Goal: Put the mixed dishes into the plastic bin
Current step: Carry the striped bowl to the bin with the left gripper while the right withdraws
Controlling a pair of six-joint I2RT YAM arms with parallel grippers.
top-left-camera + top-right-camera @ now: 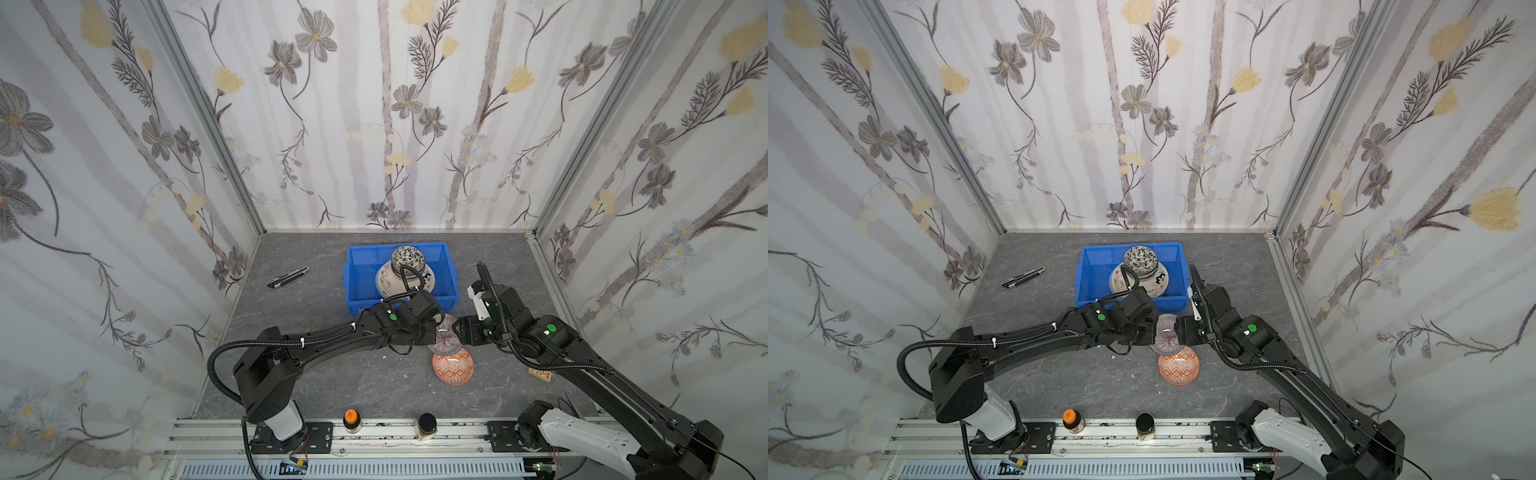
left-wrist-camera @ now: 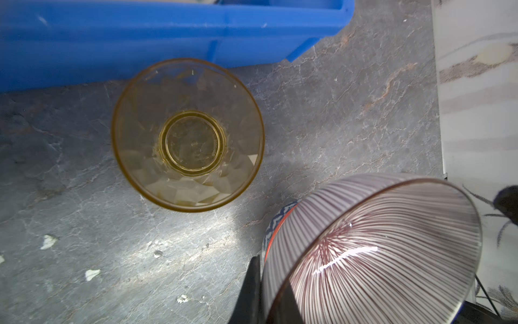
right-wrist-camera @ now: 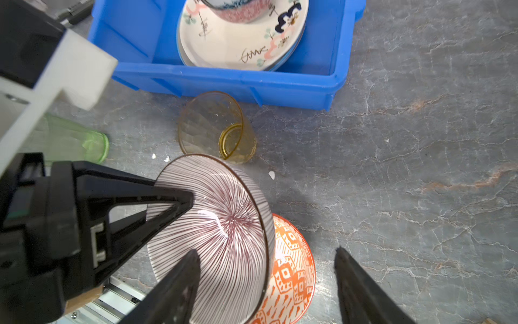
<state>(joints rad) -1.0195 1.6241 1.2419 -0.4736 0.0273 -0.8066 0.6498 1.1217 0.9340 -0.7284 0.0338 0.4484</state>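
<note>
Orange bowl (image 1: 453,366) sits nearest on the grey table (image 1: 332,386). Over its far edge we note the striped bowl (image 1: 446,337), tilted, its rim pinched tight by the left gripper (image 3: 183,200). Right gripper (image 3: 266,262): jaws wide apart, straddling the opposite rim; we cannot tell whether it touches. Beyond, the amber tumbler (image 3: 215,129) stands upright just before the near wall of the blue bin (image 1: 357,270), with the green tumbler (image 3: 84,143) beside it, partly hidden. Inside the bin: cream plate (image 3: 238,42), leaf bowl (image 1: 407,257) topmost.
</note>
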